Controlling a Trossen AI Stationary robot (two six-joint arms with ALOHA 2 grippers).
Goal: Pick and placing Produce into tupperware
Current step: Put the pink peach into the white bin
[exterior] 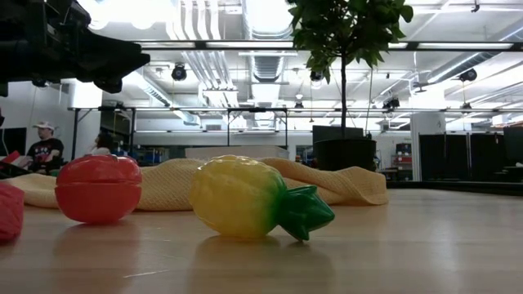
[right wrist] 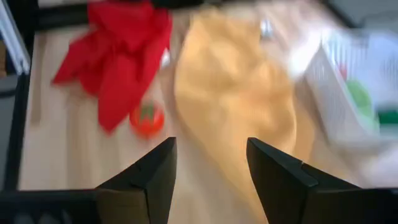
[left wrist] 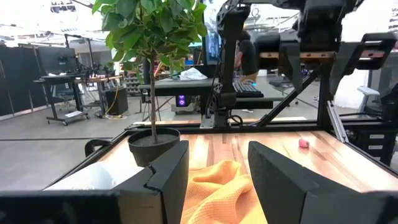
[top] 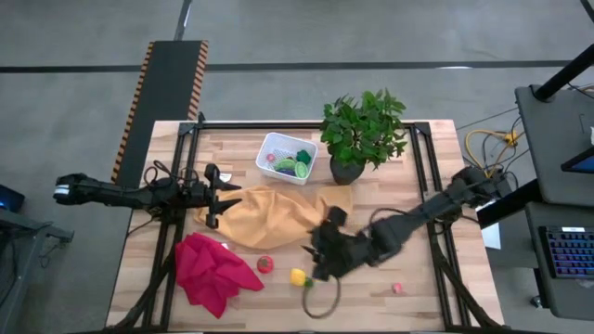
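From above, the white bin (top: 286,156) is seen near the table's (top: 418,306) far edge, beside the potted plant (top: 362,134), with green and purple produce inside. A yellow fruit (top: 298,276) and a red tomato (top: 265,264) are seen near the front edge, a pink piece (top: 397,288) toward the front right corner. The right gripper (top: 320,260) is held over the middle, fingers parted and empty; the left gripper (top: 215,195), also parted and empty, is at the yellow cloth's (top: 274,215) left end. A seated person (exterior: 42,147) is shown only at table height.
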